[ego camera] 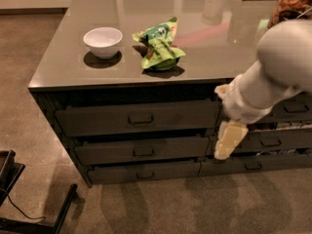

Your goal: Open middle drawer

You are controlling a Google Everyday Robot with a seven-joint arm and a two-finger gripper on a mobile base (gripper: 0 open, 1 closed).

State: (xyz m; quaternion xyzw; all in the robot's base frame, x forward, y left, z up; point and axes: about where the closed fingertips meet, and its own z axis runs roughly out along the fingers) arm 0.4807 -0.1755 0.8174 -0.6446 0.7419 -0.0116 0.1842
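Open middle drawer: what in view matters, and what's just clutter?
Job:
- middle drawer
- hand, just right of that drawer's front

Lying about, all on the countertop:
- white bowl
- green snack bag
- jar
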